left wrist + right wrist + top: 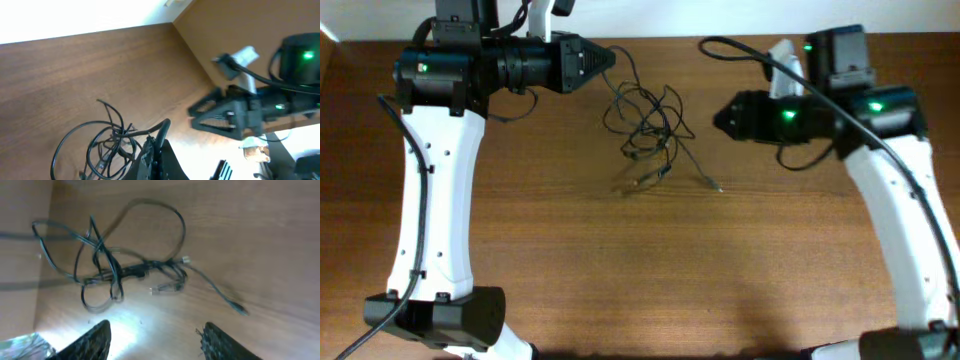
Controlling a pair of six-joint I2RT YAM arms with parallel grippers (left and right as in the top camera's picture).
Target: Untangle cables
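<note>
The cables (645,125) hang as a knotted bundle of thin black cords above the wooden table, mid-back. One loose strand ends in a small plug (712,183). My left gripper (608,60) is just left of the bundle and looks shut on one cable strand that runs from its tip into the knot. In the left wrist view the fingers (159,137) are together beside the bundle (105,145). My right gripper (718,118) hovers to the right of the bundle. In the right wrist view it is open and empty (155,327), with the bundle (125,270) ahead of it.
The wooden table (650,260) has a white wall along its back edge. The two white arms stand at the left (430,200) and right (910,220) sides. The right arm's thicker black cable (760,55) arcs above the table.
</note>
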